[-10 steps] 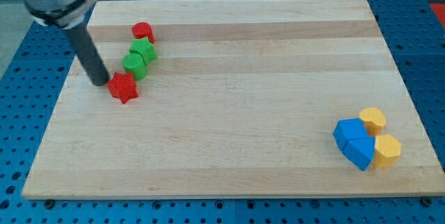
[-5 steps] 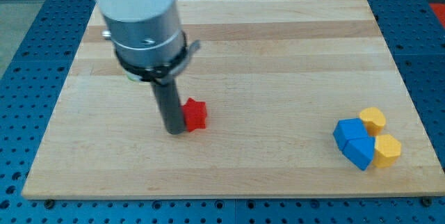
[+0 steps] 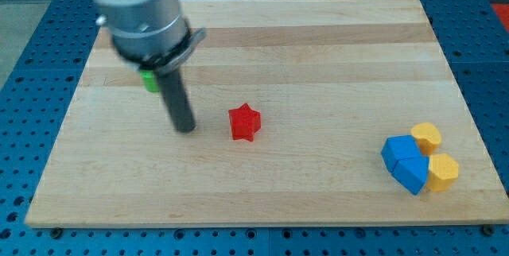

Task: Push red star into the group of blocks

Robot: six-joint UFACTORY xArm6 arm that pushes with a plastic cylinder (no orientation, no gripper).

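Note:
The red star [image 3: 244, 122] lies near the middle of the wooden board [image 3: 318, 57], a little toward the view's left. My tip [image 3: 185, 129] rests on the board to the star's left, with a clear gap between them. A group of two blue blocks [image 3: 405, 163] and two yellow blocks [image 3: 436, 158] sits at the view's lower right. A green block [image 3: 148, 80] shows partly behind the arm at the upper left; any others there are hidden.
The arm's grey body [image 3: 139, 13] covers the board's upper left. A blue perforated table [image 3: 24, 89] surrounds the board on all sides.
The red star slid from beside the green blocks at the upper left toward the board's middle. My tip pushed it there, then drew back to the left.

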